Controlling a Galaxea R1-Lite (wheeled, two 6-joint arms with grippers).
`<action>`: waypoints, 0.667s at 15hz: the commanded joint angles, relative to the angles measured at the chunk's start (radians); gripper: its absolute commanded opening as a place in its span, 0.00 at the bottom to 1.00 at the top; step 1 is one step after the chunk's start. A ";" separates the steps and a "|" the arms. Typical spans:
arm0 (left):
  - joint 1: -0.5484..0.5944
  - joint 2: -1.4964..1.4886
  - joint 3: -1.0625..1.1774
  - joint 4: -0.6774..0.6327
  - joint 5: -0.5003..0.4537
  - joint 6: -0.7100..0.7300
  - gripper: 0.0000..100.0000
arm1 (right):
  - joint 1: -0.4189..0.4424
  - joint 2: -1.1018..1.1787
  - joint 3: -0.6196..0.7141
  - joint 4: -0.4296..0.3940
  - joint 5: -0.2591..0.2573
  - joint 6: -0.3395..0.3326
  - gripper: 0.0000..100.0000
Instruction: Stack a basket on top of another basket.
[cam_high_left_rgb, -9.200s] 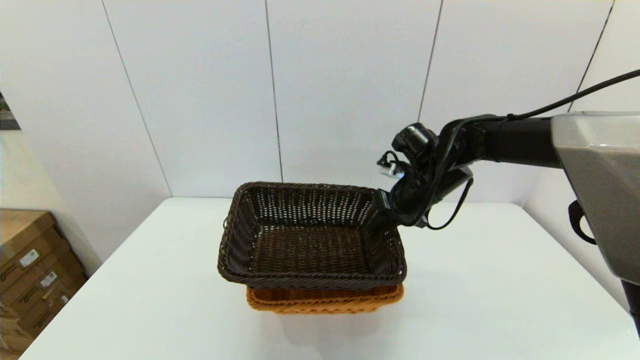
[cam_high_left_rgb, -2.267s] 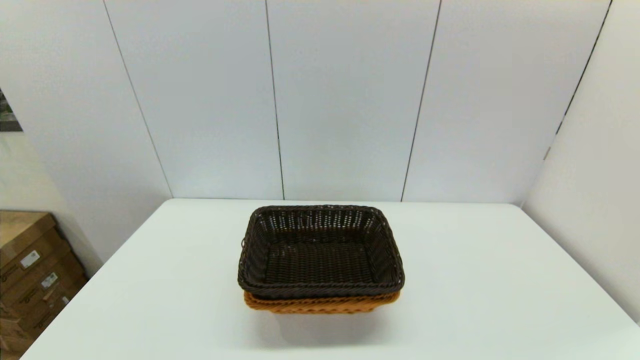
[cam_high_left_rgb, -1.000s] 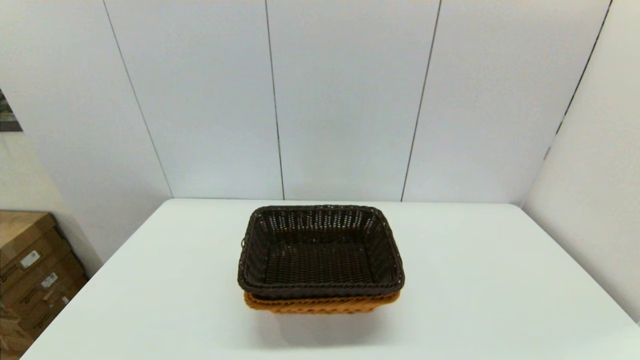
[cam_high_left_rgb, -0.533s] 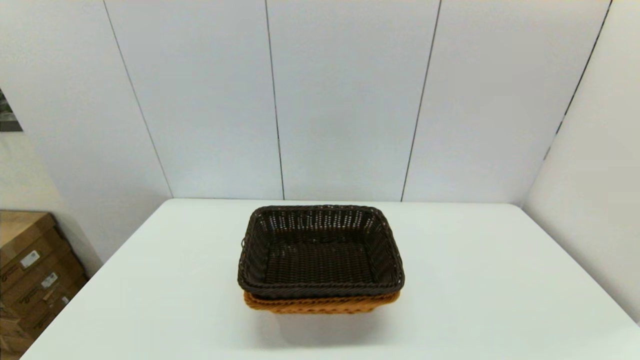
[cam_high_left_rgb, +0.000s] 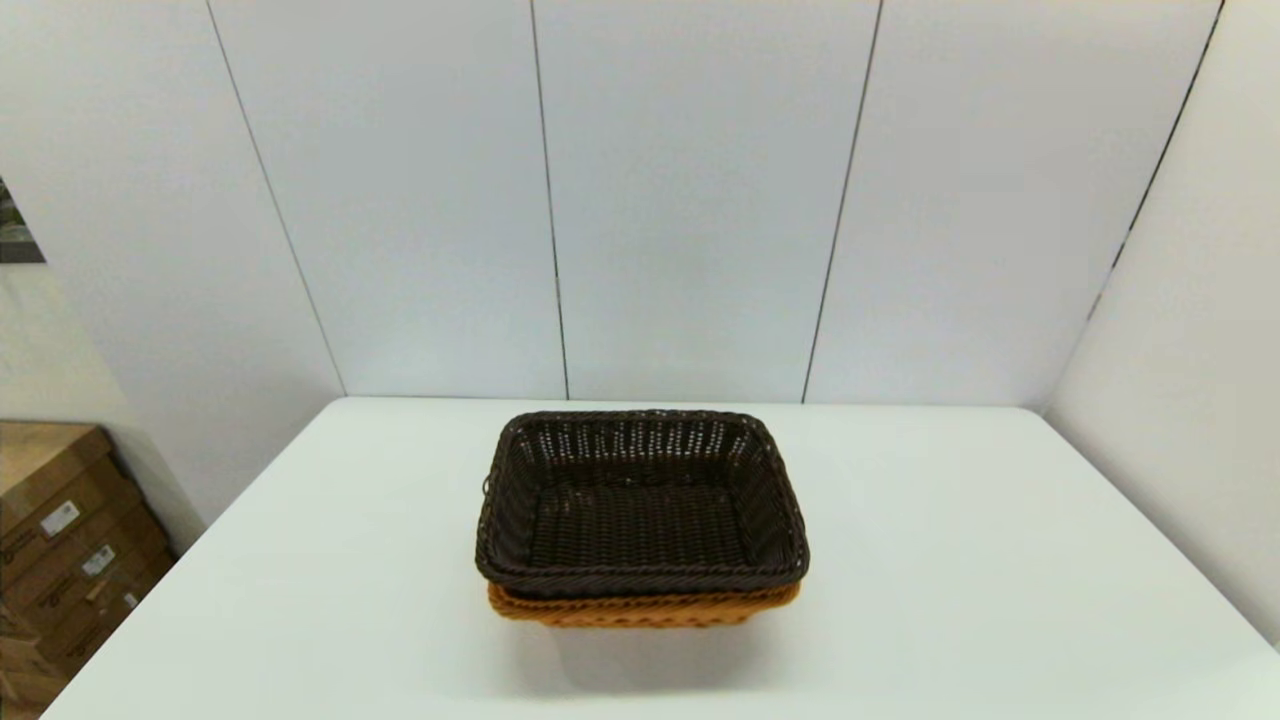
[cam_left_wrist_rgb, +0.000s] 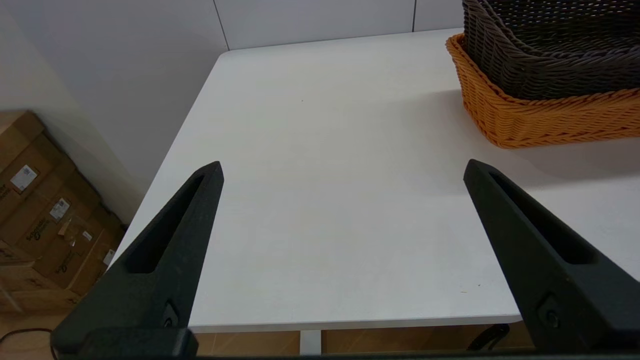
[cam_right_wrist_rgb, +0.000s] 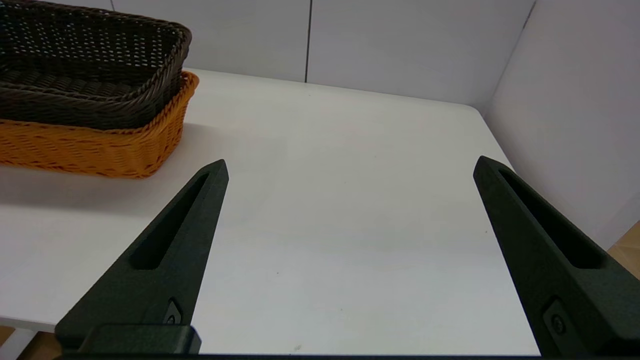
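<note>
From the head view, the dark brown basket (cam_high_left_rgb: 640, 505) sits nested in the orange-tan basket (cam_high_left_rgb: 642, 606) near the middle of the white table (cam_high_left_rgb: 950, 600). Only the front rim and a strip of the orange-tan wall show beneath the dark braided rim. The dark basket is level and its open-weave walls let light through at the back. Neither arm shows in this view. Beside the table on the left, on the floor, stand cardboard boxes (cam_high_left_rgb: 60, 545) with small white labels; the print on them is too small to read.

In the left wrist view, the left gripper (cam_left_wrist_rgb: 342, 167) hangs over the near edge of the table, its two black fingers (cam_left_wrist_rgb: 170, 250) spread wide with nothing between them. The stacked pair lies well apart from it: the orange-tan basket (cam_left_wrist_rgb: 540, 117) rests on the table, and the dark brown basket (cam_left_wrist_rgb: 545, 55) sits inside it. The cardboard boxes (cam_left_wrist_rgb: 45, 220) show again, with labels and some dark printing that cannot be made out.

In the right wrist view, the right gripper (cam_right_wrist_rgb: 350, 165) also hangs by the table's near edge, its fingers (cam_right_wrist_rgb: 165, 255) spread wide and holding nothing. The dark brown basket (cam_right_wrist_rgb: 90, 65) sits in the orange-tan basket (cam_right_wrist_rgb: 95, 147), well away from the fingers, with bare table (cam_right_wrist_rgb: 340, 225) between them.
</note>
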 joint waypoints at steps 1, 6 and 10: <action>0.000 0.001 0.000 0.001 0.000 0.000 1.00 | 0.000 0.001 0.000 0.000 0.001 -0.001 1.00; 0.000 0.001 0.000 0.001 0.000 0.000 1.00 | -0.001 0.001 0.000 0.000 0.001 -0.004 1.00; 0.000 0.001 0.000 0.001 0.000 0.000 1.00 | 0.000 0.001 0.000 0.001 0.001 -0.002 1.00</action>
